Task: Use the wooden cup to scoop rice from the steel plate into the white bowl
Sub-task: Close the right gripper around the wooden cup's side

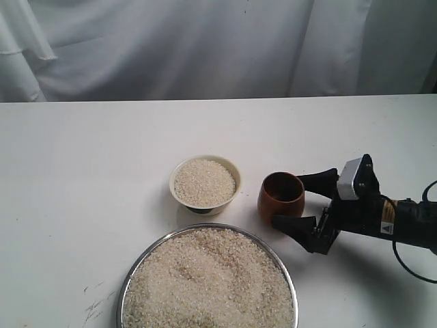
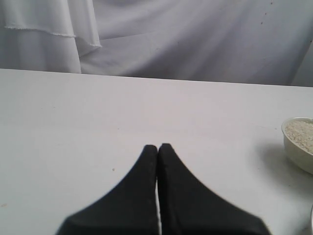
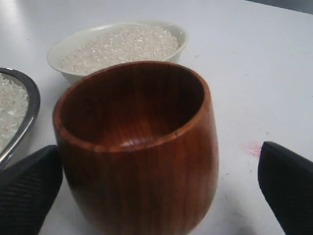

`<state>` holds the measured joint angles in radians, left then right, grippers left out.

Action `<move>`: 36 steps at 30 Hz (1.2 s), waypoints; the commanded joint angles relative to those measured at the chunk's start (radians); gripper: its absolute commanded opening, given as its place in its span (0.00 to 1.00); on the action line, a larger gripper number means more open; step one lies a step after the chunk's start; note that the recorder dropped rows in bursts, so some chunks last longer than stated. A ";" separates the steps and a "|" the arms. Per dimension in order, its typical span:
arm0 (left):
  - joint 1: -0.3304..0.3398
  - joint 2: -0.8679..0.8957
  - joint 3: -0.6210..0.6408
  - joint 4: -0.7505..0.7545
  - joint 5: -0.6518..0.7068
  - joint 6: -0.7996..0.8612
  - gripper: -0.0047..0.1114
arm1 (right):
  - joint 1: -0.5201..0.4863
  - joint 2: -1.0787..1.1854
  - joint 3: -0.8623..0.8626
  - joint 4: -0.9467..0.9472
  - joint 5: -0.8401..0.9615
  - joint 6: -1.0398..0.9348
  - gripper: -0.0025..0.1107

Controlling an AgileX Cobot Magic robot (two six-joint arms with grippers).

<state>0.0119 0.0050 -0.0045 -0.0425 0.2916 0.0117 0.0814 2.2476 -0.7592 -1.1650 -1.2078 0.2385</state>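
Observation:
The wooden cup (image 1: 281, 196) stands upright and empty on the table, right of the white bowl (image 1: 184, 203). Rice (image 1: 204, 182) fills that bowl nearly to the rim. The steel plate (image 1: 208, 226) lies at the front, heaped with rice (image 1: 208, 280). My right gripper (image 1: 290, 199) is open with a finger on each side of the cup. In the right wrist view the cup (image 3: 142, 147) sits between the fingers of the gripper (image 3: 159, 188), one finger (image 3: 29, 191) close against it and the other apart. My left gripper (image 2: 158, 147) is shut on nothing, over bare table.
The white table (image 1: 89, 171) stretches left and behind the dishes, backed by a white curtain (image 1: 205, 48). The bowl's wall (image 2: 296, 147) shows at the edge of the left wrist view. The plate's rim (image 3: 29, 105) lies close beside the cup.

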 commanded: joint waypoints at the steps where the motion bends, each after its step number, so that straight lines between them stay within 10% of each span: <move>1: -0.002 -0.005 0.005 -0.001 -0.006 -0.003 0.04 | 0.026 0.041 -0.021 0.035 -0.013 0.005 0.92; 16: -0.002 -0.005 0.005 -0.001 -0.006 -0.003 0.04 | 0.058 0.048 -0.037 0.075 -0.013 0.030 0.85; 26: -0.002 -0.005 0.005 -0.001 -0.006 -0.003 0.04 | 0.058 0.041 -0.037 -0.016 -0.013 -0.004 0.31; 36: -0.002 -0.005 0.005 -0.001 -0.006 -0.003 0.04 | 0.058 -0.003 -0.037 -0.027 -0.013 0.095 0.12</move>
<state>0.0119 0.0050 -0.0045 -0.0425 0.2916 0.0117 0.1395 2.2718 -0.7931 -1.1881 -1.2052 0.2675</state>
